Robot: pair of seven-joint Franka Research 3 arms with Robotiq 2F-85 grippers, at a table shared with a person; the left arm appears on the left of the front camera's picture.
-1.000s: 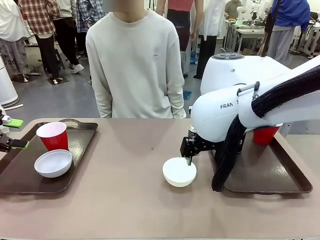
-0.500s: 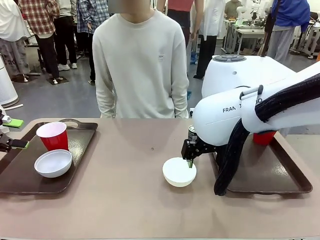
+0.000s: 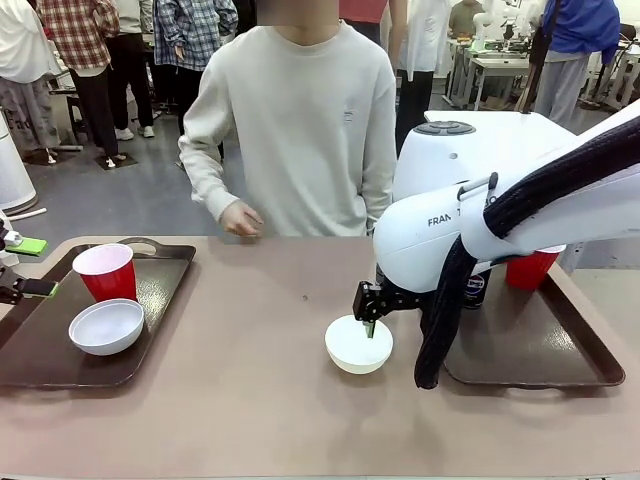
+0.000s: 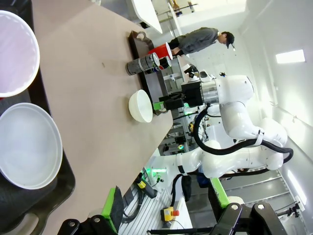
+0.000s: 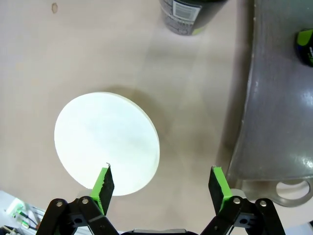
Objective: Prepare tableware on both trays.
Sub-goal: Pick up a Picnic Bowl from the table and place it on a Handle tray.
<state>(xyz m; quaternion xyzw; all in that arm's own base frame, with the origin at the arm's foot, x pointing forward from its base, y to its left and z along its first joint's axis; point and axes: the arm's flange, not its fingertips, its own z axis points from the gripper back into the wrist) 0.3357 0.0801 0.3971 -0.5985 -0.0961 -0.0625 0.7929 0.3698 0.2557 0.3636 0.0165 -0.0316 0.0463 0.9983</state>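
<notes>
1. The right pincer hangs low over the middle of the table, its jaws spread wide and holding nothing. One green pad sits at the near rim of a white bowl. The other is over bare table just beside the right tray.
2. That bowl rests on the table, outside both trays.
3. Beyond the bowl, a dark can stands upright on the table, near the right tray's rim.
4. A second can and a red cup stand near each other at the far side of the right tray.
5. The left pincer hovers at the outer edge of the left tray, jaws apart and gripping nothing.
6. The left tray carries another red cup and another white bowl, just beside each other.
7. A person's hand hovers at the table's far edge.
</notes>
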